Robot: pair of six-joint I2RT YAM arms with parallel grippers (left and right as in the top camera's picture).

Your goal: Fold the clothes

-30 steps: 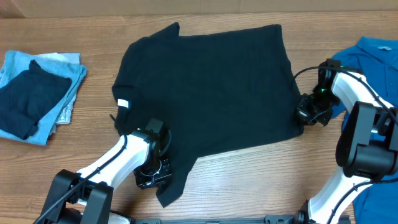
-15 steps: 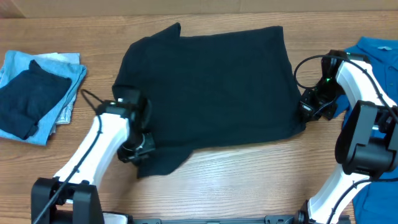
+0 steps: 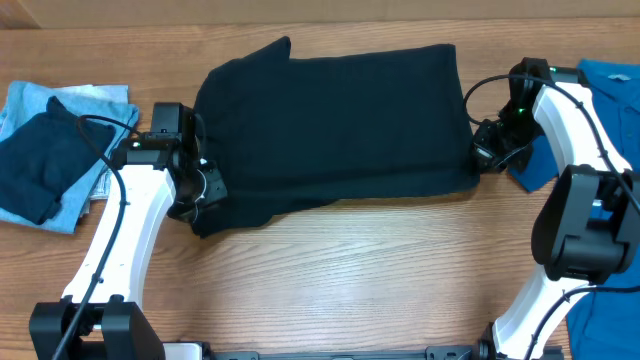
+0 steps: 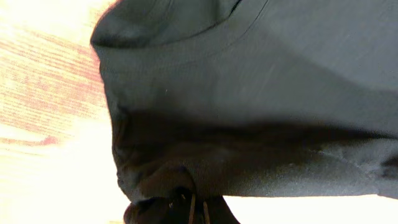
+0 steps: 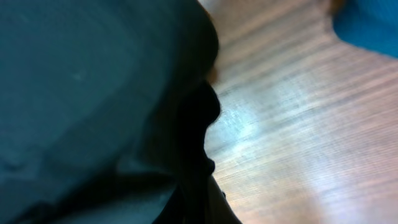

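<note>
- Overhead view had the shirt (image 3: pixel 330 120) spread between the two arms, its near edge doubled over and the rest lying beyond both grippers.
- Left gripper (image 3: pixel 200 195) sat at the shirt's near-left corner. Its wrist view showed cloth bunched right at the fingers, so I read it as clamped on the shirt.
- Right gripper (image 3: pixel 483 160) was at the near-right corner, jaws buried in dark fabric. It too looked pinched on the shirt, though the fingers themselves were hard to make out.
- Risk: the left corner was a thick wad, not a clean hem. If it were let go like that, the fold could have landed lumpy and skewed.
- Risk: the fold line ran slanted, lower at the left gripper. Uneven travel between the arms would have twisted it further.
- Risk: the blue garment (image 3: pixel 610 90) lay just behind the right gripper, and a swing back could have snagged it.
- Against a second earlier, the left gripper had gone from the near sleeve up and outward, dragging that flap along. The shirt was now shallower, and its white tag had vanished.
- Right gripper had crept away from the near edge.
</note>
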